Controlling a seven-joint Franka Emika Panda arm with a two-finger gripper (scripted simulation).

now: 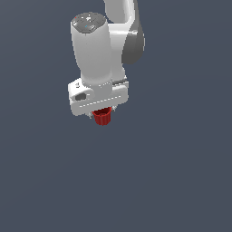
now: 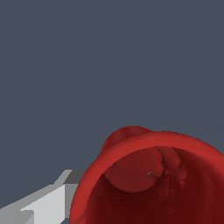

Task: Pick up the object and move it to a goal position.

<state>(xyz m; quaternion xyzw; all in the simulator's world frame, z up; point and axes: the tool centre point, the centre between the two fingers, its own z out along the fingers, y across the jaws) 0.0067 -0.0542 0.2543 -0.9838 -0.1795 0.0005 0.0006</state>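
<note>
The object, a small red ribbed cup (image 1: pixel 103 117), hangs just under the white gripper (image 1: pixel 101 112) of the arm in the exterior view. The gripper is shut on it, and most of the cup shows below the hand. In the wrist view the cup (image 2: pixel 153 183) fills the lower part of the picture, its open mouth and thick rim facing the camera. One grey fingertip (image 2: pixel 48 203) presses against the cup's side; the other finger is hidden behind the cup.
A plain dark grey-blue surface (image 1: pixel 172 181) fills the whole background in both views. The arm's white and grey links (image 1: pixel 120 36) rise above the hand.
</note>
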